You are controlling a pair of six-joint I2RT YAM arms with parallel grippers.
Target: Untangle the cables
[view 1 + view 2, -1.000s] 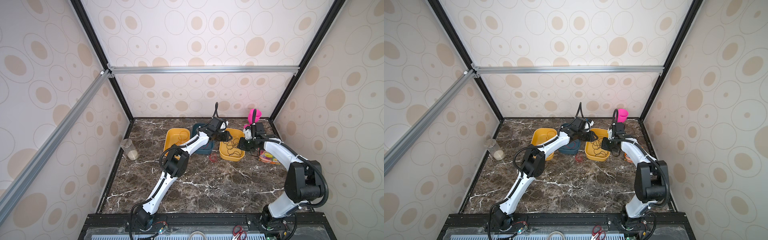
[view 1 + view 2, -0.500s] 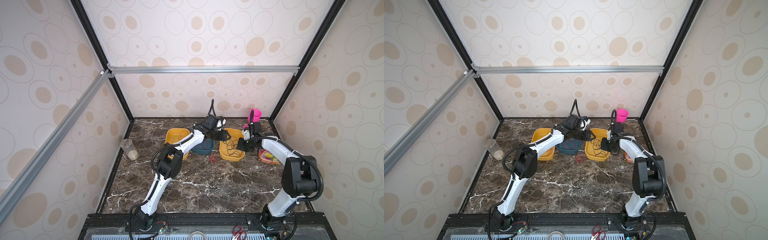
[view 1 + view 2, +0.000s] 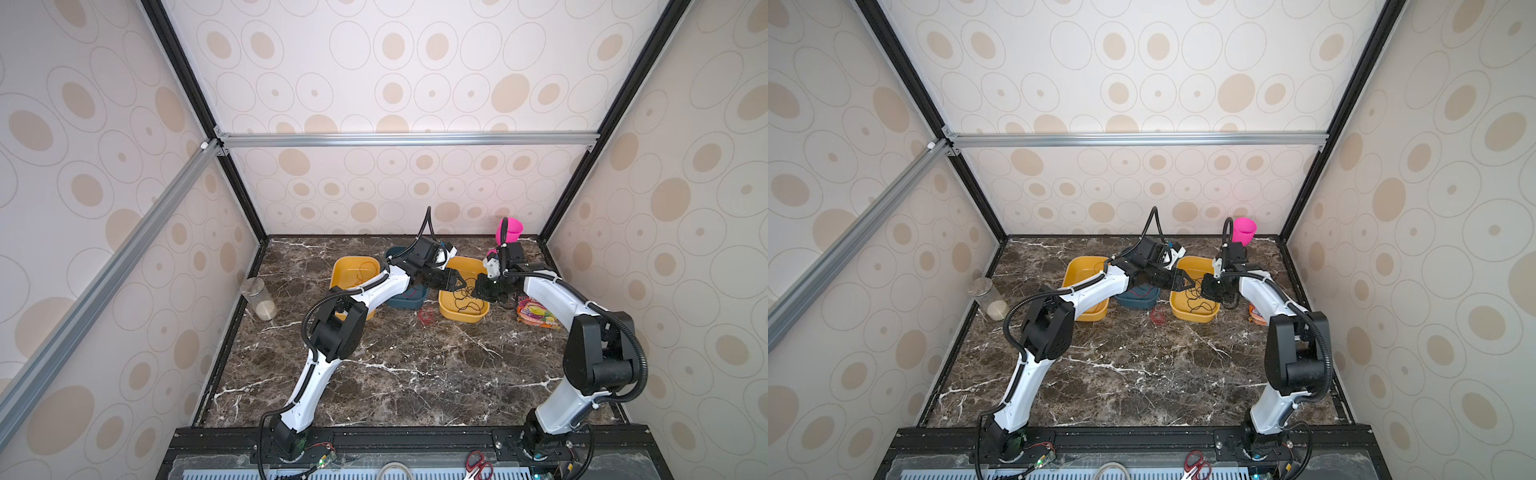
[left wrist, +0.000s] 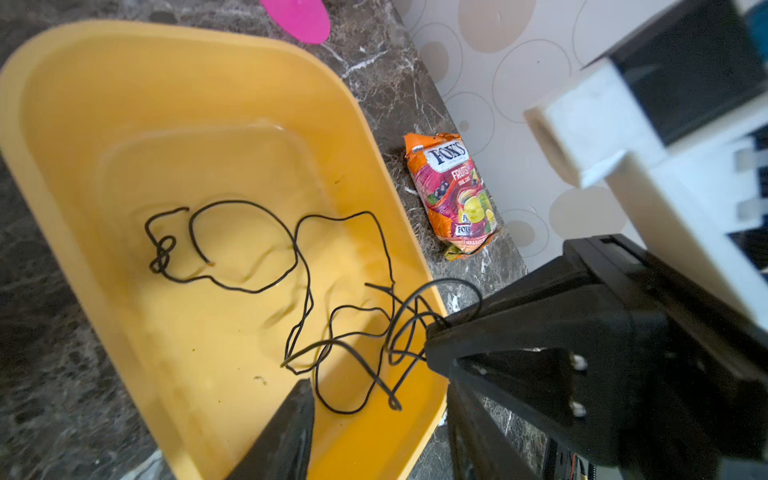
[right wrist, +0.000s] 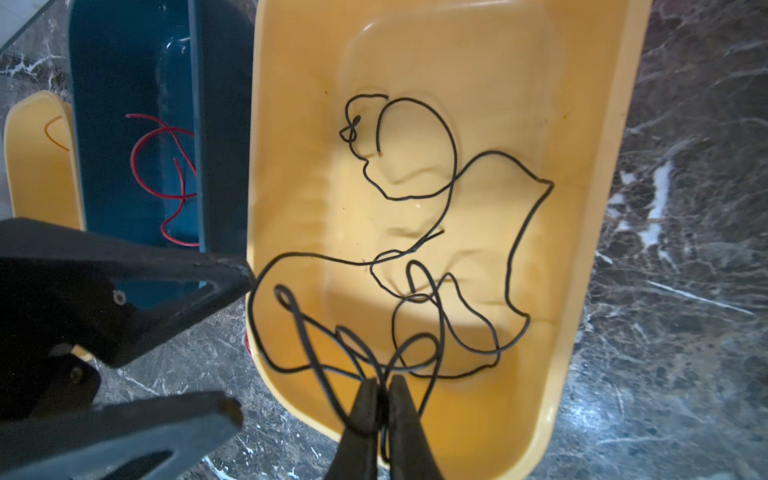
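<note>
On the left, a yellow tray (image 3: 338,274) holds an orange cable (image 5: 48,129). Beside it, a blue tray (image 5: 216,124) holds a red cable (image 5: 133,164). Further right, a second yellow tray (image 5: 602,208) holds the black cable (image 5: 455,166), looped over itself. The left gripper (image 5: 239,340) hangs spread at this tray's left side, one finger near a loop. The right gripper (image 5: 382,392), pressed together, pinches crossed strands at the right side. Freeing the black tangle seems the step in hand. Next, the left gripper likely must close on a loop and pull away.

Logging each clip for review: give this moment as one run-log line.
phase: untangling | right gripper: jaws shut on thin black cable | left gripper: jaws open beside a loop | site: yellow plastic tray
</note>
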